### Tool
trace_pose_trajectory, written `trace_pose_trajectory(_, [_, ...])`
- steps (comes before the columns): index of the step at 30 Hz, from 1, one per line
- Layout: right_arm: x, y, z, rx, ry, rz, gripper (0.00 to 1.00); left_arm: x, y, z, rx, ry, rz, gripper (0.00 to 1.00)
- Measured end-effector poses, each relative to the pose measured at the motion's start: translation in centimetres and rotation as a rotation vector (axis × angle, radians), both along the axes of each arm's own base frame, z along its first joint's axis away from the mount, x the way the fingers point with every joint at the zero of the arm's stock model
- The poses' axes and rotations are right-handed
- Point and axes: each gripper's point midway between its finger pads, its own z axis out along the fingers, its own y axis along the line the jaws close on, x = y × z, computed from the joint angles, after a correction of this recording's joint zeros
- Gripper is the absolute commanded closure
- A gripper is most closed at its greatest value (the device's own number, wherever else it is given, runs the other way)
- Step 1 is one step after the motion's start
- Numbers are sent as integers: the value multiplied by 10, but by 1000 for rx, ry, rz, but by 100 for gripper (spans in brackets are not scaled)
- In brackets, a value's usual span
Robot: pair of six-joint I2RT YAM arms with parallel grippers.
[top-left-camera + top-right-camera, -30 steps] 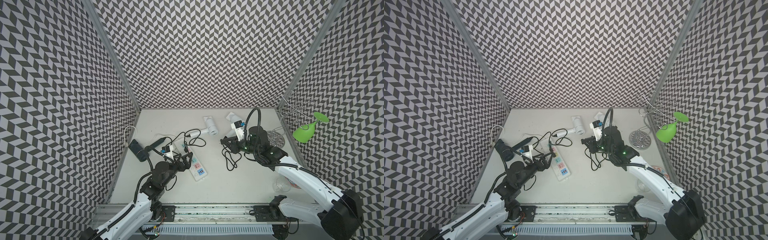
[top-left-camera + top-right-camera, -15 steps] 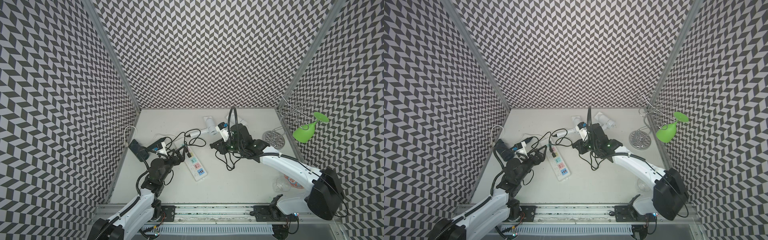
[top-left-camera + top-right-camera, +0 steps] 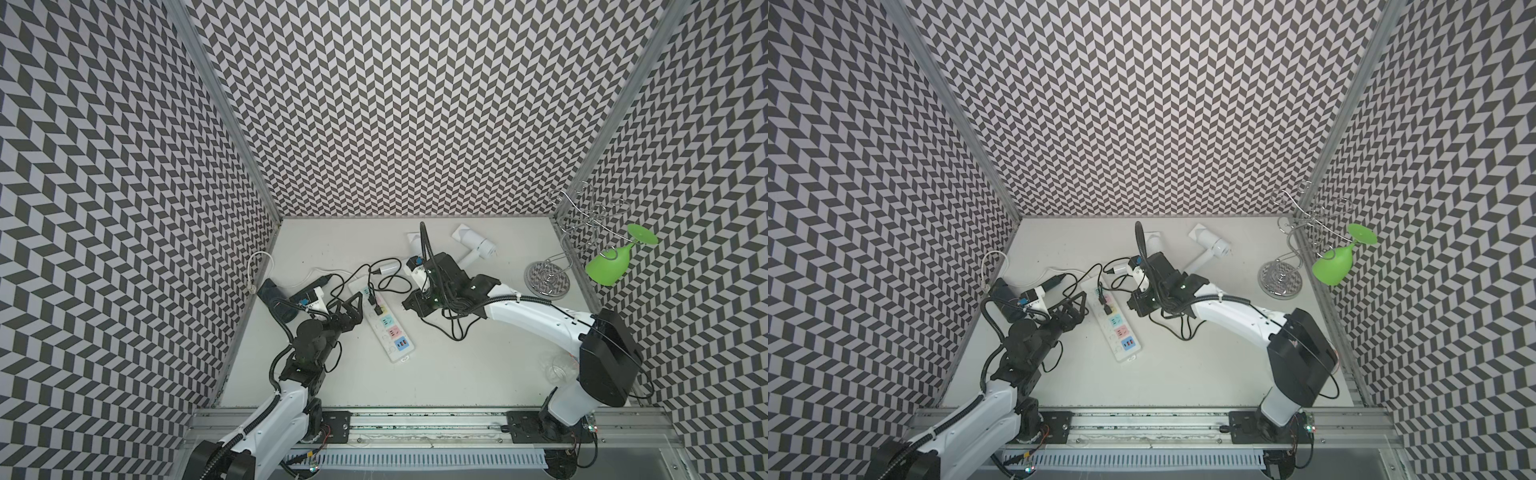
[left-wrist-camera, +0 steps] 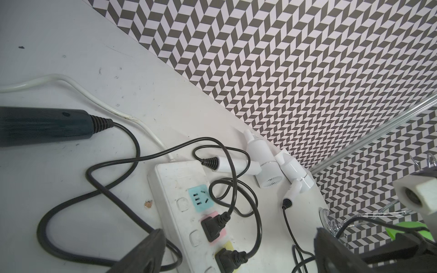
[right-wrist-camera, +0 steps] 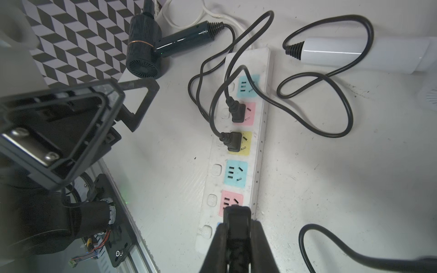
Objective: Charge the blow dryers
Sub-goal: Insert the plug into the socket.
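dark blow dryer partly off-frame

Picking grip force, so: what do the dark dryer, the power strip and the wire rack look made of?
The dark dryer looks plastic: barrel matt and finely ribbed, handle glossy with sharp highlights. The power strip is white moulded plastic, scuffed and grimy, with pastel socket faces. The wire rack is probably chromed steel; its base mirrors the chevron walls.

Long white power strip with pastel sockets lies left of centre on the white table; far right, a green goblet hangs from a chrome wire rack.
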Motion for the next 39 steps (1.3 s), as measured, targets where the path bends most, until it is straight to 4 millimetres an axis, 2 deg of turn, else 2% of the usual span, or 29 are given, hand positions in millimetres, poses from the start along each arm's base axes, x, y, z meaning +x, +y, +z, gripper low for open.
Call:
trace_pose_trajectory(8, [-6, 13, -12, -43, 8, 23, 100, 2, 16, -13, -30, 43, 34, 1])
trace_pose_trajectory(21, [-11, 38, -25, -93, 9, 55, 100, 1, 28, -12, -66, 36, 61, 1])
trace_pose_trajectory(30, [-13, 45, -45, -156, 26, 59, 100, -1, 39, -19, -95, 55, 86, 1])
trace_pose_trajectory(39, [-11, 55, -52, -195, 14, 59, 100, -2, 41, -20, -102, 58, 83, 1])
